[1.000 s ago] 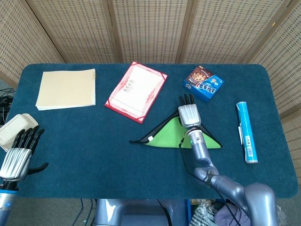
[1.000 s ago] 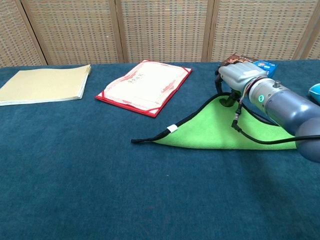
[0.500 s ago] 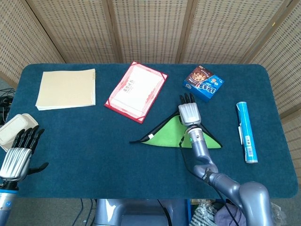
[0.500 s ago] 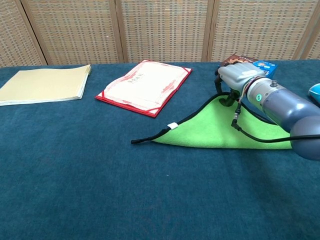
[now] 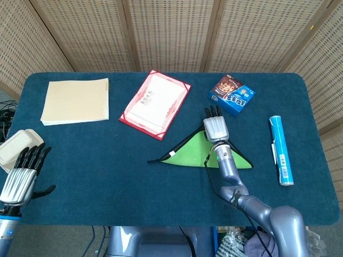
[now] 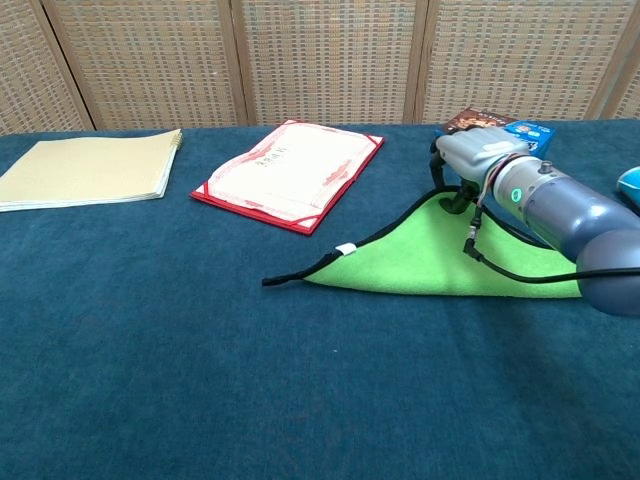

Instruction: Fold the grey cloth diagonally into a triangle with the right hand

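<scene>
The right hand [image 5: 216, 128] rested on the top corner of the folded cloth [image 5: 194, 154].

Its fingers [image 6: 446, 195] curled down at the cloth's far tip, but whether they pinched it could not be seen. The cloth showed green with a dark edge and lay in a flat triangle on the blue table [image 5: 107, 171], near the middle. A snack box [image 5: 231, 95] sat just behind the hand. A red certificate folder [image 5: 155, 104] lay to the left, and a yellow notebook [image 5: 75, 101] further left. A blue tube [image 5: 281, 150] lay off to the right. The left hand [image 5: 20, 176] hung at the table's near left corner, fingers apart and holding nothing, beside a pale food box [image 5: 15, 145].
</scene>
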Action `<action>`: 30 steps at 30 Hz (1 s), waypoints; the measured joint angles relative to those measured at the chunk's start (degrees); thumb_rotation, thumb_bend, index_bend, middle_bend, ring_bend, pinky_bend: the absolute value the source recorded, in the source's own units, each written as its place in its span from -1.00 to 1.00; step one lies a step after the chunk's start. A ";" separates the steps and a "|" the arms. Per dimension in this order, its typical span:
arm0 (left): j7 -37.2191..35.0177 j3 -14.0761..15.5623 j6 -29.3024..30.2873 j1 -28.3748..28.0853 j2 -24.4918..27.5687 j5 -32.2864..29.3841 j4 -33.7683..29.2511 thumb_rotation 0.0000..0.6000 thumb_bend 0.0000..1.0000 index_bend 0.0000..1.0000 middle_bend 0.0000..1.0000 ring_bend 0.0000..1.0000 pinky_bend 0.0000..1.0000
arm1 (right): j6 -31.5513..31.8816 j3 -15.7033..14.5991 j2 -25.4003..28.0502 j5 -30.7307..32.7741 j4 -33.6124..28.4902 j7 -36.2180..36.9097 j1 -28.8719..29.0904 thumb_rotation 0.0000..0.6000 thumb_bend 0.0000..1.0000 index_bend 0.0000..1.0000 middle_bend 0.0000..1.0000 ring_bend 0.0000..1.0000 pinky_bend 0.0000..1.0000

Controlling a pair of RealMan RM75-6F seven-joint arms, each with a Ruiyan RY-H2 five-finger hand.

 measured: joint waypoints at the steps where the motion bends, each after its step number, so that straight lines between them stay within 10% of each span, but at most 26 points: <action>1: -0.02 -0.02 0.00 0.00 -0.02 -0.05 0.03 1.00 -0.76 -1.00 -1.00 -1.00 -1.00 | -0.10 -0.05 -0.09 0.02 0.34 0.11 0.05 1.00 0.09 0.26 -0.73 -1.00 -1.00; 22: 0.63 0.02 -0.33 -0.15 -0.42 -0.31 0.24 1.00 -0.76 -1.00 -1.00 -1.00 -1.00 | -1.77 -0.33 -1.36 -0.14 4.94 3.15 1.49 1.00 0.09 0.25 -0.77 -1.00 -1.00; 30: 0.56 0.05 -0.35 -0.17 -0.40 -0.28 0.29 1.00 -0.76 -1.00 -1.00 -1.00 -1.00 | -2.68 -0.76 -1.37 -0.03 4.96 2.85 1.42 1.00 -0.04 -0.34 -1.00 -1.00 -1.00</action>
